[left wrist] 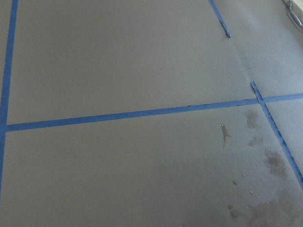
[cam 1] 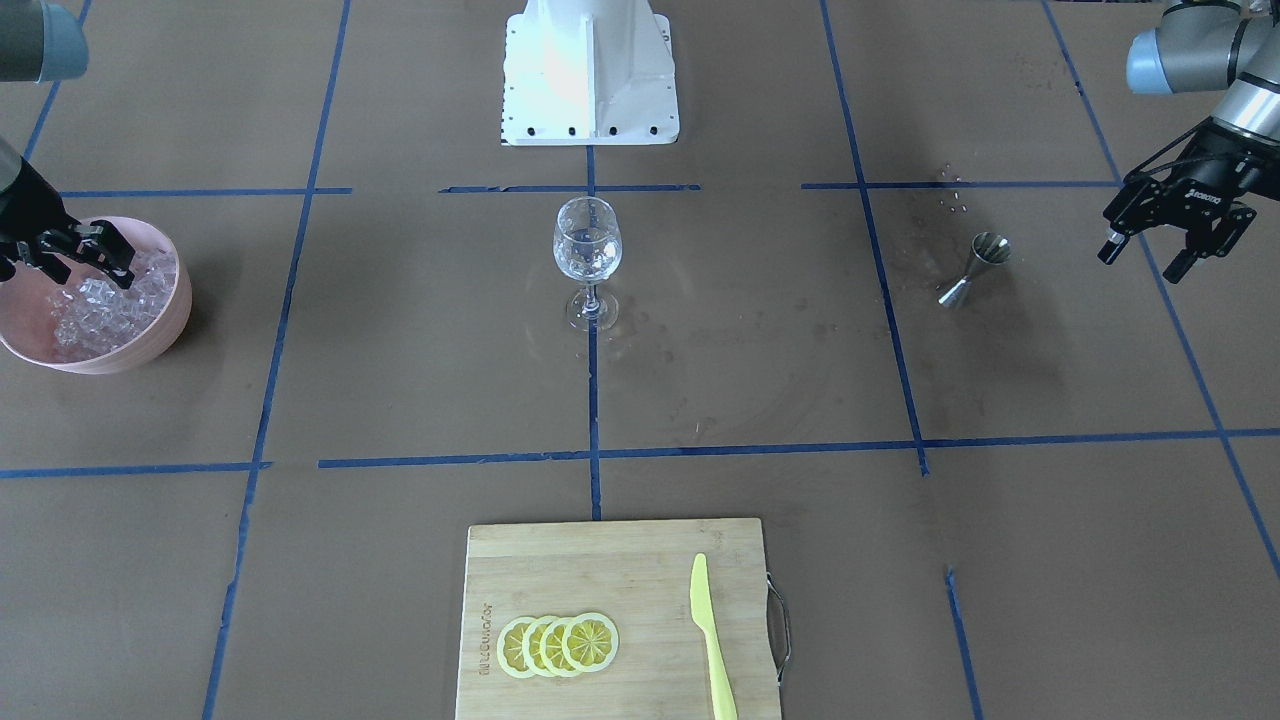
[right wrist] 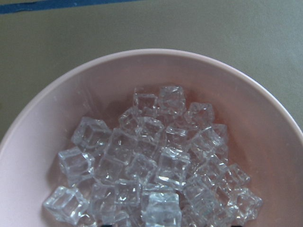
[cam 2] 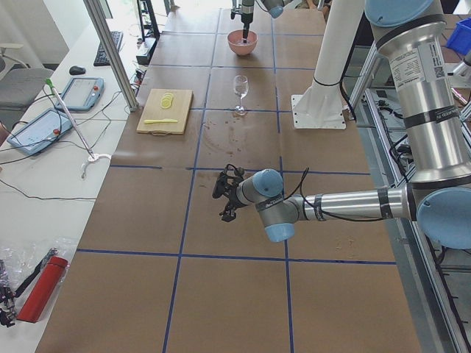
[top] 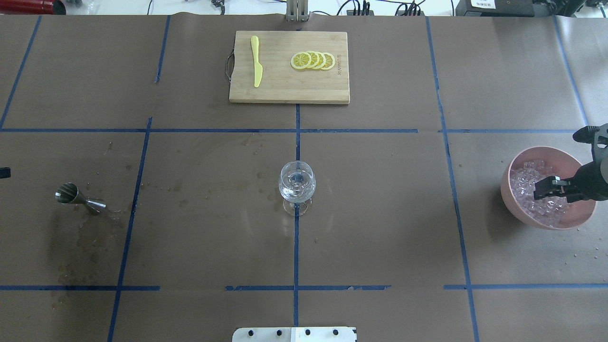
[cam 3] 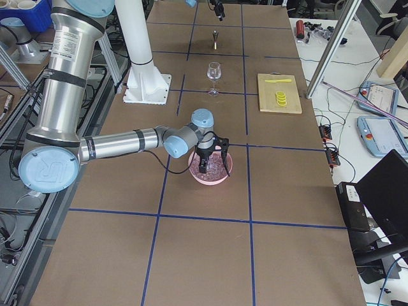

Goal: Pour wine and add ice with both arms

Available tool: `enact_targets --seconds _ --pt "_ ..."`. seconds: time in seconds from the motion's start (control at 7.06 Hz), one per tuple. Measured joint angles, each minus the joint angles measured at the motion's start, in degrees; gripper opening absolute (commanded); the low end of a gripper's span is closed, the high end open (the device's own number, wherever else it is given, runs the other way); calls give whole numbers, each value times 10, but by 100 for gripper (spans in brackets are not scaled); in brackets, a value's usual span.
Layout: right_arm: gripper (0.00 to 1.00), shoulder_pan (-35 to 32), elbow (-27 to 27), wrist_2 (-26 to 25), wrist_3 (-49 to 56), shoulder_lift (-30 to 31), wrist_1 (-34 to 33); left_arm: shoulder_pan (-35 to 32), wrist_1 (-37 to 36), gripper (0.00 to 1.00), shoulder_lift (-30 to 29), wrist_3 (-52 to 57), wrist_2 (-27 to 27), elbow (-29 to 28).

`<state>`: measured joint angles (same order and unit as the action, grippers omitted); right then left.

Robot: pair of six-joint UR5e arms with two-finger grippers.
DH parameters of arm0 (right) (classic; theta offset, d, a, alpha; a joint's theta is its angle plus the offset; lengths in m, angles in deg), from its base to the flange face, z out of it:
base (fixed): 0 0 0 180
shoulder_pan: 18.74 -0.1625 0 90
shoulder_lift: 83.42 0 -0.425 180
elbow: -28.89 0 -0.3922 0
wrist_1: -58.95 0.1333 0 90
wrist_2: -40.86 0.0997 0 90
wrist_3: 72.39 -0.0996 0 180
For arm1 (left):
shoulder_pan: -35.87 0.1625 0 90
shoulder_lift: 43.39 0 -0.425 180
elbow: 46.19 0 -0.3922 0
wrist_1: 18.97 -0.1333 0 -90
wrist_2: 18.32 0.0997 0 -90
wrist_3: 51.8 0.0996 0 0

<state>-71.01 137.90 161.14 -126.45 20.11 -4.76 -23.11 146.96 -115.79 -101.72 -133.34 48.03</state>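
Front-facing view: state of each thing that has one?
wine glass, upright
jigger, upright
pink bowl, upright, holds ice
left gripper, jaws open, empty
right gripper, jaws open, low over the ice
knife, flat on cutting board
lemon slices, overlapped row on it

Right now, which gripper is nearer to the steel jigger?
Left. The left gripper hangs in the air a short way from the jigger, not touching it; the right gripper is across the table, over the ice in the pink bowl.
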Motion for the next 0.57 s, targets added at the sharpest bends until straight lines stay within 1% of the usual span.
enact_targets --seconds 0.14,0.28,0.57 --pt "13 0 1 0 0 -2 -1 0 0 100 0 0 6 0" --pt "0 -3 2 0 0 -3 -2 0 0 100 0 0 8 0" --pt "0 -11 7 1 2 -6 -2 0 0 100 1 0 12 0"
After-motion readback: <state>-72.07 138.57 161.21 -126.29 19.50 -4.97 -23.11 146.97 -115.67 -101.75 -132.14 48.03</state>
